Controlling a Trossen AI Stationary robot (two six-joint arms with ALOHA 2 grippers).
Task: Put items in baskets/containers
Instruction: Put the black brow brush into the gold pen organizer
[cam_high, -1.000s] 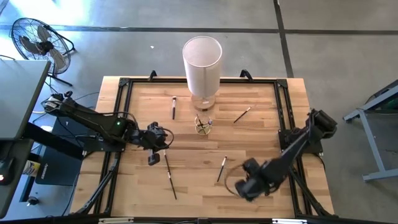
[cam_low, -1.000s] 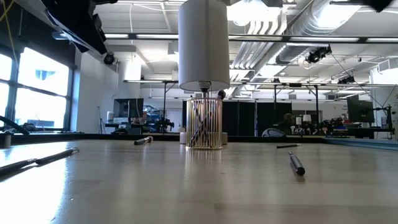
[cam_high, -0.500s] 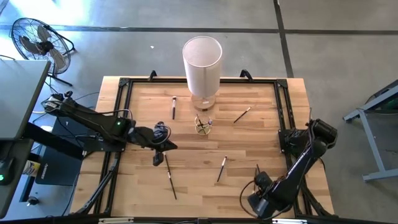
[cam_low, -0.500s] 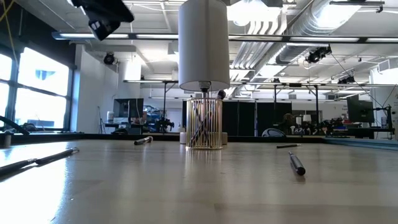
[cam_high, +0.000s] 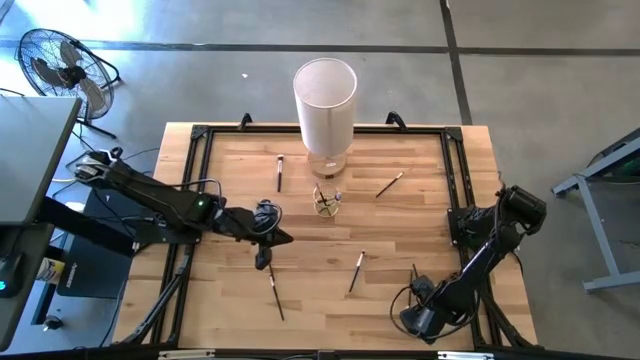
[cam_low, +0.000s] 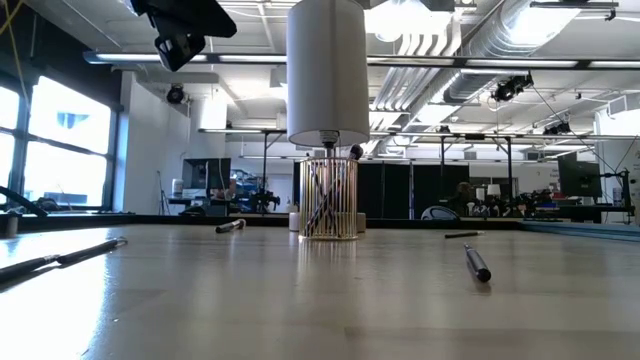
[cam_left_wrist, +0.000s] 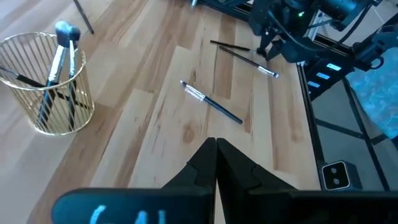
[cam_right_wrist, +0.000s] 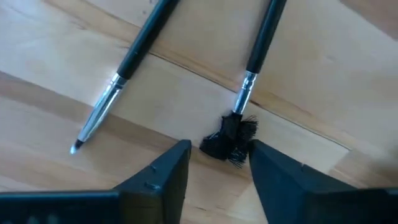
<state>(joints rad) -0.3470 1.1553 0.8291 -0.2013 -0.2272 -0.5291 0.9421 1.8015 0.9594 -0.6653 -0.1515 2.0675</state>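
Several thin makeup brushes lie flat on the wooden table: one at the far left, one at the far right, two in the middle. A small gold wire cup, the container, stands in the middle with brushes upright in it. My left gripper hovers shut above the table, left of the cup. My right gripper is open and low at the near right. Its fingers stand either side of the black bristle tuft of a dark-handled brush. A second, fine-tipped brush lies beside it.
A tall white cylinder stands just behind the cup, toward the far edge. A black frame rail runs around the table. A floor fan stands beyond the table's far left corner. The wooden top between the brushes is bare.
My left gripper has gone toward the table's right edge, staying high above the table. My right gripper has drawn back toward the near right corner of the table and now sits low there.
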